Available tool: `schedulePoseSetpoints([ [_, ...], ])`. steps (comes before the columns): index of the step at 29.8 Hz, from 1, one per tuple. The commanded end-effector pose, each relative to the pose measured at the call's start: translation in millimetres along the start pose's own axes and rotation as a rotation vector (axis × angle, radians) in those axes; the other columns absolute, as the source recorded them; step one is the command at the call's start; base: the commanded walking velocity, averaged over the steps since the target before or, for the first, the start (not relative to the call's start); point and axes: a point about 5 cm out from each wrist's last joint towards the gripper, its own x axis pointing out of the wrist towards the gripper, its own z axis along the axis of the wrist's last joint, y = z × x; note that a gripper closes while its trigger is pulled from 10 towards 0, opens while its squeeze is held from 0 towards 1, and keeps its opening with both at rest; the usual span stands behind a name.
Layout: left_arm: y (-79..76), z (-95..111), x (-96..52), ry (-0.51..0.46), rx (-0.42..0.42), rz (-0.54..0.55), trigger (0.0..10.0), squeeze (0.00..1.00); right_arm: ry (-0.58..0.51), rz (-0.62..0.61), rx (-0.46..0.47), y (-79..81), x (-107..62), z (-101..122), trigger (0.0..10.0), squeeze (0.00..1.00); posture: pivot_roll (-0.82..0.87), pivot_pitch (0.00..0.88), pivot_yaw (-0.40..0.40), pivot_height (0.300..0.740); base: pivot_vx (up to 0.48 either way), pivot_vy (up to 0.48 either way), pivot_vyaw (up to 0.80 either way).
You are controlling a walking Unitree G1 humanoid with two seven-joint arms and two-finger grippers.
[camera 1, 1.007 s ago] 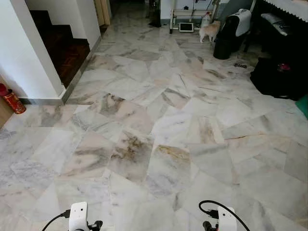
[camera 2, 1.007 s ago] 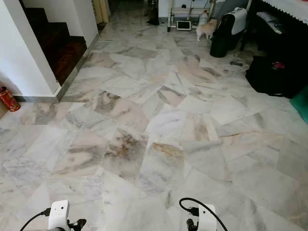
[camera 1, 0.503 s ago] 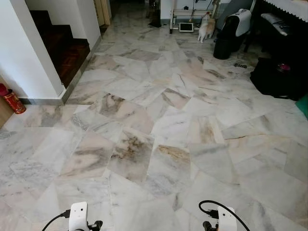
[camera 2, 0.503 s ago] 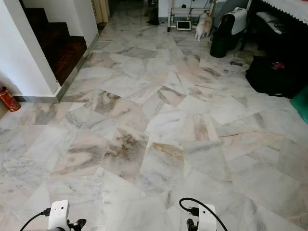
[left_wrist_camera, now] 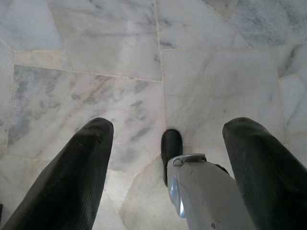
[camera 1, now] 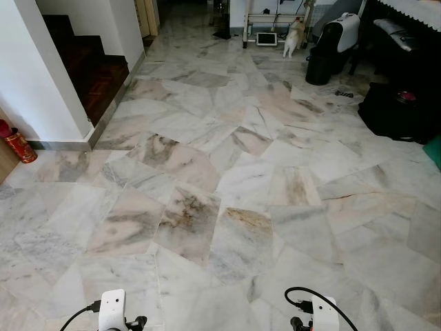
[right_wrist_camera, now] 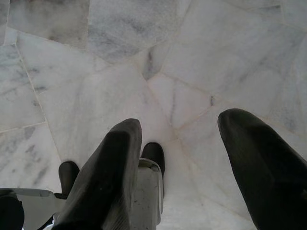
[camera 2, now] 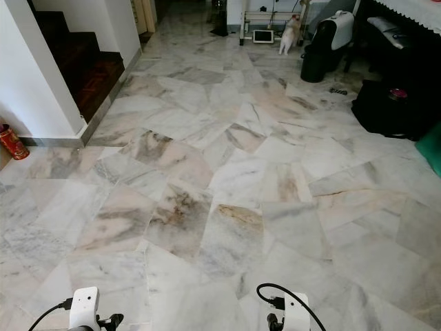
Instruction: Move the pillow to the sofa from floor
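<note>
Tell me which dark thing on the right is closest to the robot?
The big black bag by the right wall. The black-and-white bin-shaped thing and the cat sit farther back.

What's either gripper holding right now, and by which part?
Nothing. The left gripper and right gripper both hang open over the bare marble floor, with tile and part of the robot's base between their fingers.

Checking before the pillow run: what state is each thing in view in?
Left gripper: open, holding nothing, over the marble floor.
Right gripper: open, holding nothing.
Small tan-and-white animal: standing, far end.
Red cylindrical canister: upright by white wall.
</note>
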Motion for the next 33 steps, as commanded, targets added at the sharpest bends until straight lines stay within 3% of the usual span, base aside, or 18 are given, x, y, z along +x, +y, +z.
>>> schedulePoseSetpoints([
  [1, 27.1, -15, -6.2, 0.087, 0.214, -0.024, 10.0, 0.00, -0.059, 0.026, 0.148, 16.4, 9.2, 36, 10.0, 0.00, 0.01, 0.000, -0.088, 0.740, 0.000, 0.000, 0.00],
  [26, 30.9, -11, -6.3, 0.069, 0.235, -0.009, 10.0, 0.00, -0.055, 0.033, 0.176, 17.8, 8.6, 32, 10.0, 0.00, -0.01, 0.000, -0.060, 0.740, 0.000, 0.000, 0.00],
  [33, 33.2, 0, -5.3, 0.015, 0.194, 0.017, 10.0, 0.00, -0.049, 0.025, 0.181, 20.5, 9.2, 33, 10.0, 0.00, -0.01, 0.000, -0.038, 0.740, 0.000, 0.000, 0.00],
])
